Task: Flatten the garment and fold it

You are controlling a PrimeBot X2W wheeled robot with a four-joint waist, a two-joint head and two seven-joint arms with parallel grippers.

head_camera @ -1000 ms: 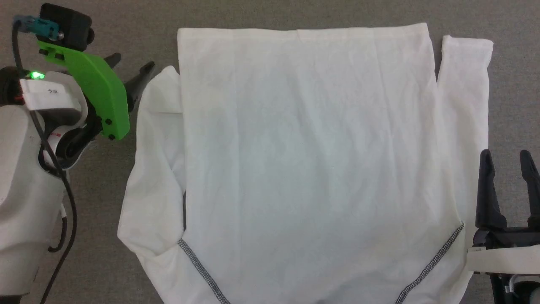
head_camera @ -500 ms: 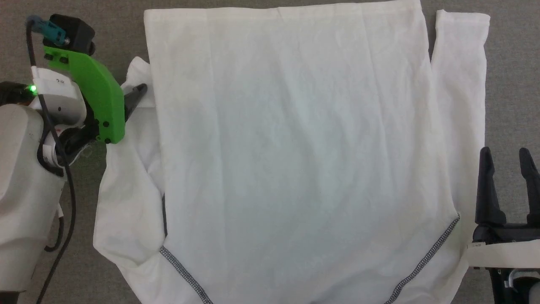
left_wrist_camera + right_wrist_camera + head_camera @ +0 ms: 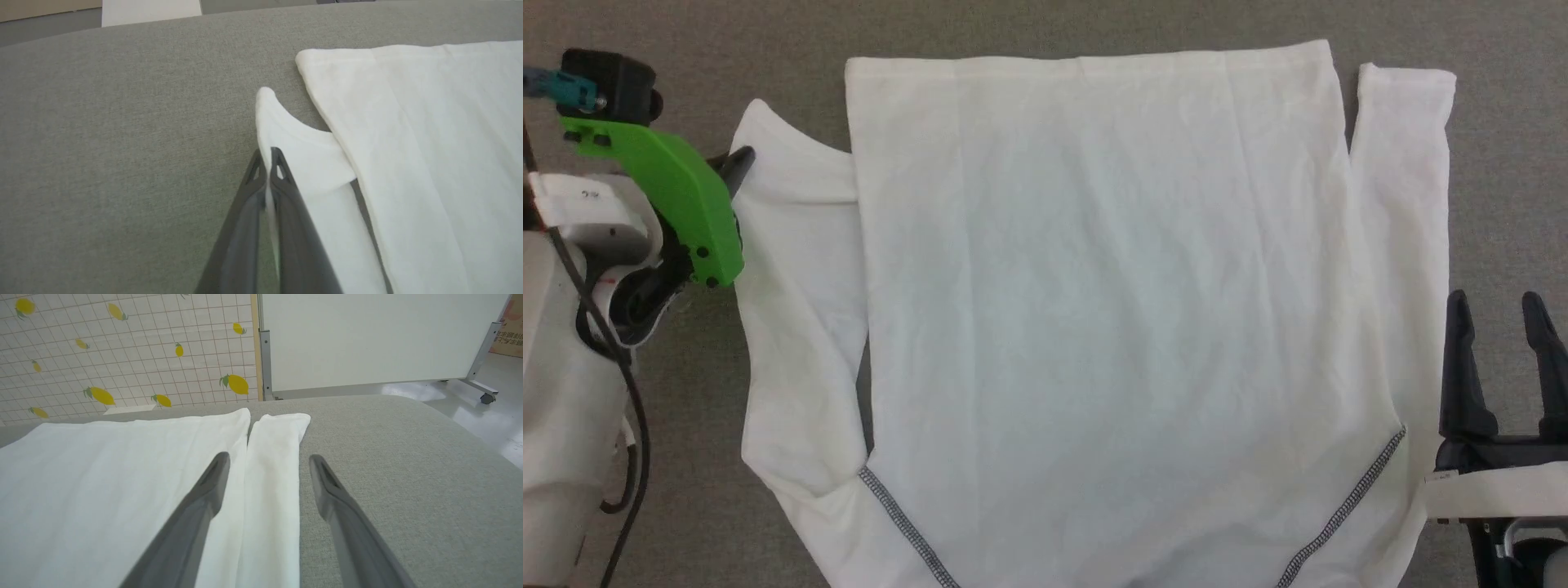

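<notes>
Pinching garment [image 3: 1094, 286] sleeve edge: left gripper [image 3: 266, 153] clamped; right gripper [image 3: 1494, 304] spread beside other sleeve.

I'm seeing the shirt [image 3: 1094, 286] lying as thin, matt white cloth, faintly creased, with its dark stitching [image 3: 1347, 506] standing rough along the seams. The tabletop [image 3: 1094, 20] is showing grey woven fabric, matt and slightly coarse. The left gripper [image 3: 266, 152] and right gripper [image 3: 269, 456] are looking like dark, smooth plastic, dully sheened. The bracket [image 3: 686, 196] is reading as bright green plastic. The floor [image 3: 449, 392] is gleaming glossy.
</notes>
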